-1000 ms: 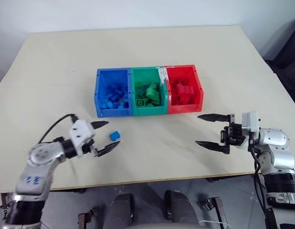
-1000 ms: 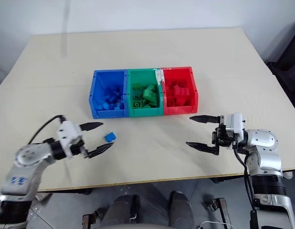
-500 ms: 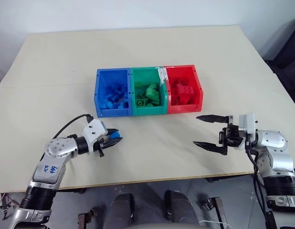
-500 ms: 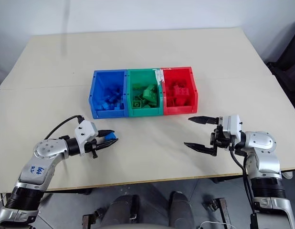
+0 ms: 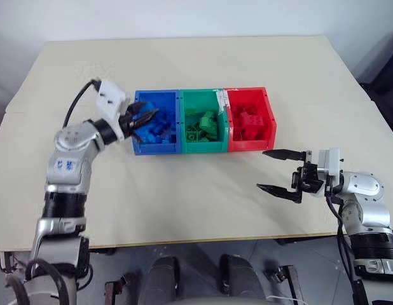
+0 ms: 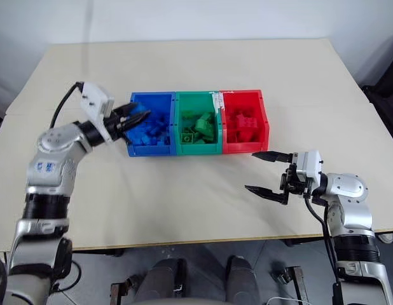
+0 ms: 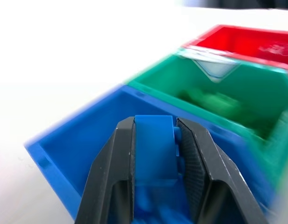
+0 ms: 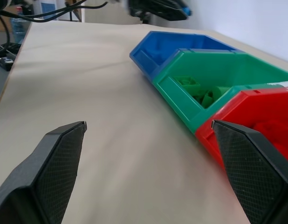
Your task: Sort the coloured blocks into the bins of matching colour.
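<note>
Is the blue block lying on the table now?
No, the left gripper holds the blue block between its fingers above the blue bin.

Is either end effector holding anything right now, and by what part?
The left end effector pinches a blue block by its two opposite sides. The right end effector holds nothing.

Bins: three, joined in one row on the table — one blue bin, one green bin, one red bin; blue toward the table's left edge, red toward its right.

Blocks: one blue block pinched in the left gripper. Heaps of matching blocks inside each bin; too jumbled to count.

Grippers: two — left, and right gripper.

Tables: one.
</note>
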